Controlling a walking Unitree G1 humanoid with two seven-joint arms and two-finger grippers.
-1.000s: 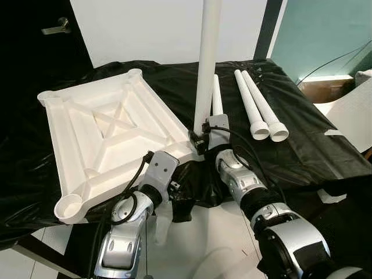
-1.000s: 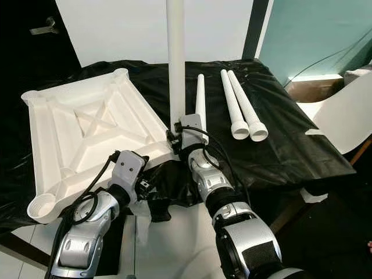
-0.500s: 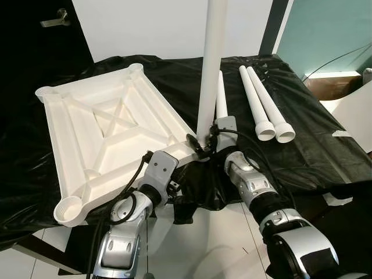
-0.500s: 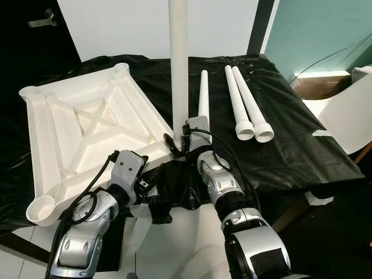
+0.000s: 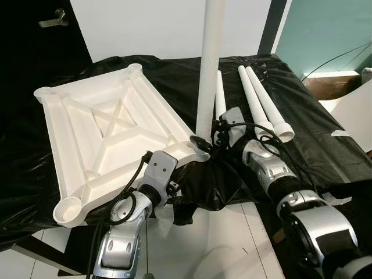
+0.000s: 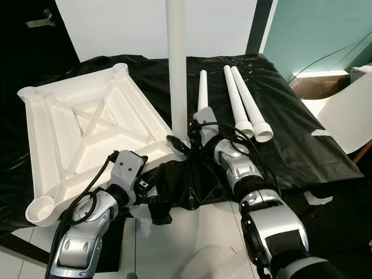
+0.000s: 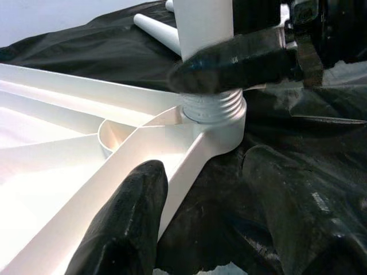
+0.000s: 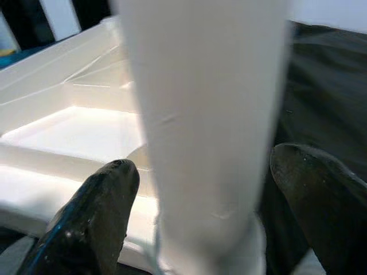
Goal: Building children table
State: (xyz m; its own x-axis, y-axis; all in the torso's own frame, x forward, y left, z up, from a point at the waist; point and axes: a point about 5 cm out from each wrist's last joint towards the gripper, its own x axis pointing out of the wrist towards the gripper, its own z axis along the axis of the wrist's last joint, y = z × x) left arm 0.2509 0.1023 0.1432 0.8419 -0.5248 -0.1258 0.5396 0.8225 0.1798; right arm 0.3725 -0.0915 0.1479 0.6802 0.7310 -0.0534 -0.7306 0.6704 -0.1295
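Observation:
The white tabletop (image 5: 110, 125) lies upside down on the black-covered table. One white leg (image 5: 209, 58) stands upright in its near right corner socket (image 7: 215, 123), with the thread partly showing. My right gripper (image 5: 203, 141) is open around the leg just above the thread, a finger (image 8: 103, 200) on each side. My left gripper (image 7: 229, 229) is open at the near rim of the tabletop. One finger (image 7: 129, 217) rests on the rim and the other hangs over the black cloth.
Three spare legs lie on the black cloth behind: a single leg (image 5: 220, 93) and a pair (image 5: 261, 99) to its right. The table's near edge drops to white floor (image 5: 203, 244). A dark door (image 5: 35, 40) stands at the back left.
My right forearm has swung to the right around the upright leg while its gripper stayed at the leg's base. The left arm has kept still. The camera shifted slightly.

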